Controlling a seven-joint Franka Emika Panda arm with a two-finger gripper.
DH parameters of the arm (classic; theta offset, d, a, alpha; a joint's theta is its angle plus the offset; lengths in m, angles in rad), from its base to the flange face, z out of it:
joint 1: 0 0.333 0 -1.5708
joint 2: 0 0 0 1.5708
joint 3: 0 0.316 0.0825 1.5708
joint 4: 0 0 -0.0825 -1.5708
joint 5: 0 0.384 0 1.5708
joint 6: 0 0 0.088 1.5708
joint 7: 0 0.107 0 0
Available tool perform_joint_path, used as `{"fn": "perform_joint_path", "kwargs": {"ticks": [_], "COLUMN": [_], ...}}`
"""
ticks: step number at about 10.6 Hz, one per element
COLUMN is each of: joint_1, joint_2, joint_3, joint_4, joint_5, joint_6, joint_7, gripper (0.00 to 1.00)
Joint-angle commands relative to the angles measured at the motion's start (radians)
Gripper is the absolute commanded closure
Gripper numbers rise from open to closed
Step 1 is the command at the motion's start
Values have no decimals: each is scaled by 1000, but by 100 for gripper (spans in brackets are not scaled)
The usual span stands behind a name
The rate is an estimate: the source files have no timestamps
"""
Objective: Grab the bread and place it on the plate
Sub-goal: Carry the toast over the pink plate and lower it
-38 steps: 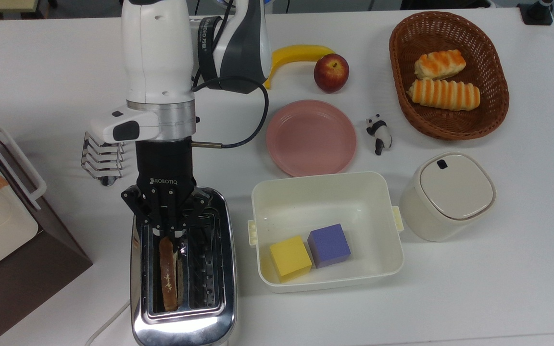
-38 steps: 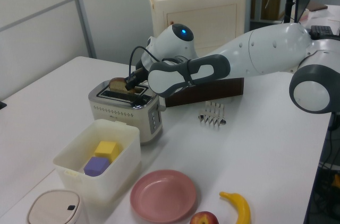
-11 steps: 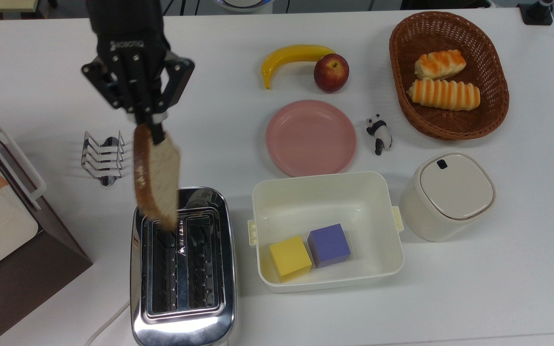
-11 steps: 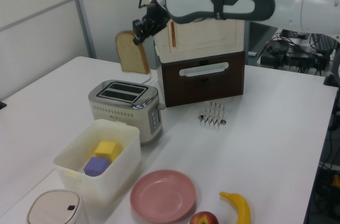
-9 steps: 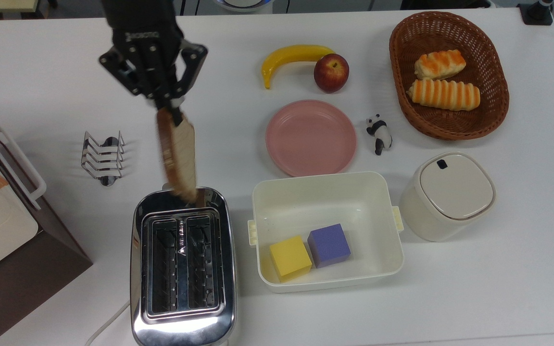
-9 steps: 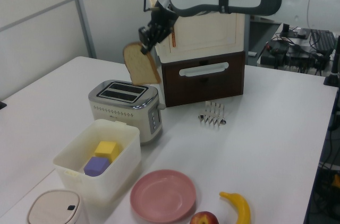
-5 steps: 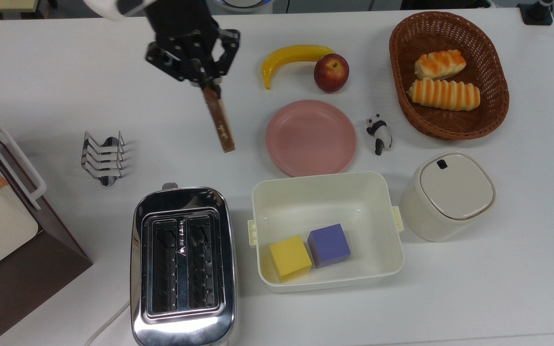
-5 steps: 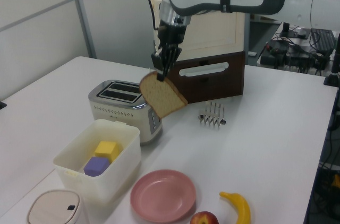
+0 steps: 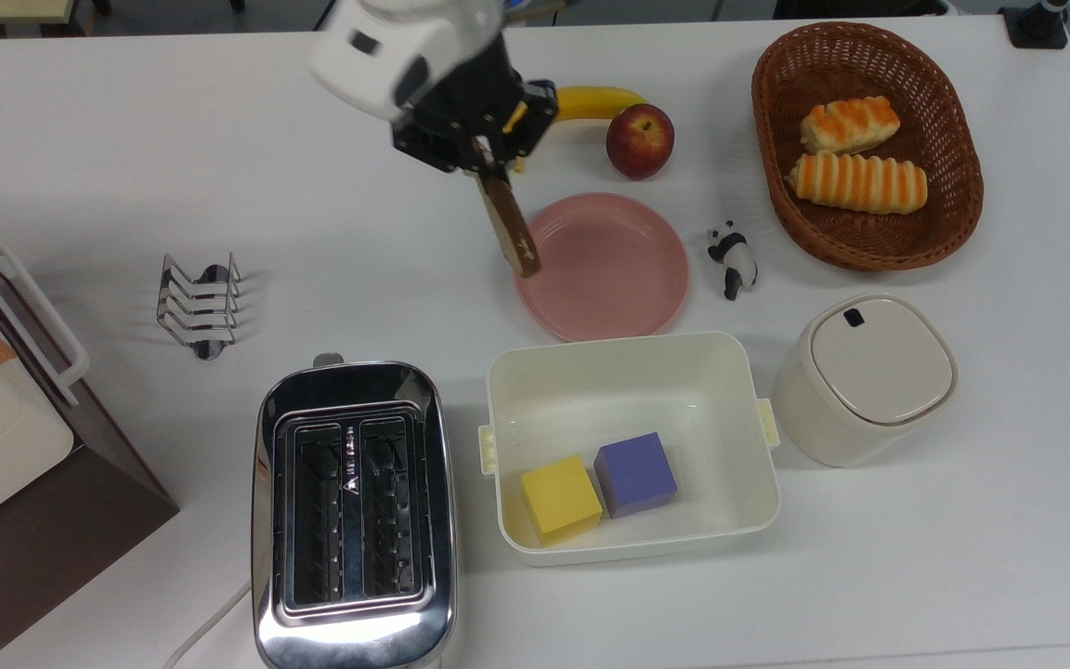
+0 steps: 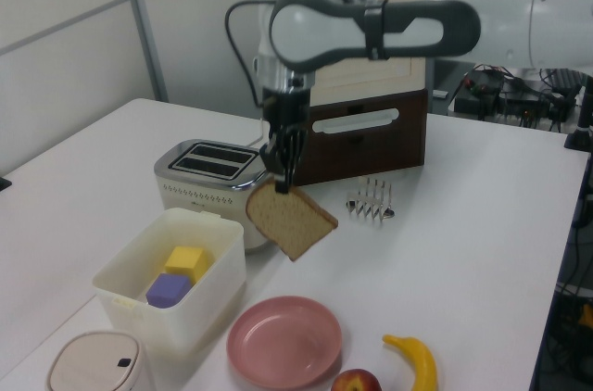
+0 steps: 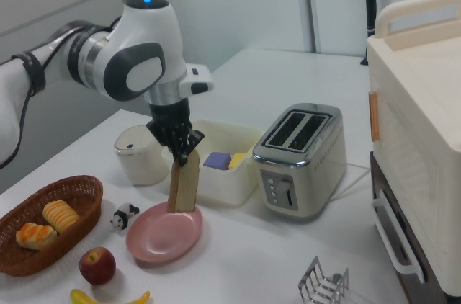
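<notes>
The gripper (image 9: 482, 165) pinches the one slice of bread (image 9: 511, 226) by its top edge, fingers closed tight on it, so it hangs edge-down in the air over the rim of the single pink plate (image 9: 619, 279). Around it I count two cubes, a yellow cube (image 9: 560, 499) and a purple cube (image 9: 635, 474), in one white tub (image 9: 730, 367), two striped rolls (image 9: 855, 181) in one basket (image 9: 776, 186), one apple (image 9: 639, 139), and one toaster (image 9: 354, 520) with both slots bare.

Bright, even light; soft shadows.

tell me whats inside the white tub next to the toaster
Inside the white tub sit a yellow cube and a purple cube, side by side near one wall. The rest of its floor is bare, and nothing covers it in the top view.
</notes>
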Motion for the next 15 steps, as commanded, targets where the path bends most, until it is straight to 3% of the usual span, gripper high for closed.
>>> {"fn": "perform_joint_path", "kwargs": {"ticks": [1, 8, 9, 10, 12, 13, 15], "joint_1": [56, 138, 154, 164, 191, 199, 208], "joint_2": [31, 113, 119, 122, 133, 136, 134], "joint_3": [-7, -7, -7, -7, -7, -7, -7], "joint_4": [-38, -59, -62, -64, -64, -64, -62], "joint_5": [-35, -106, -121, -132, -134, -140, -140], "joint_6": [-10, -9, -7, -7, -7, -10, -12], "joint_7": [-10, 5, 7, 18, 57, 64, 62], "gripper": [100, 100, 94, 76, 21, 0, 0]}}
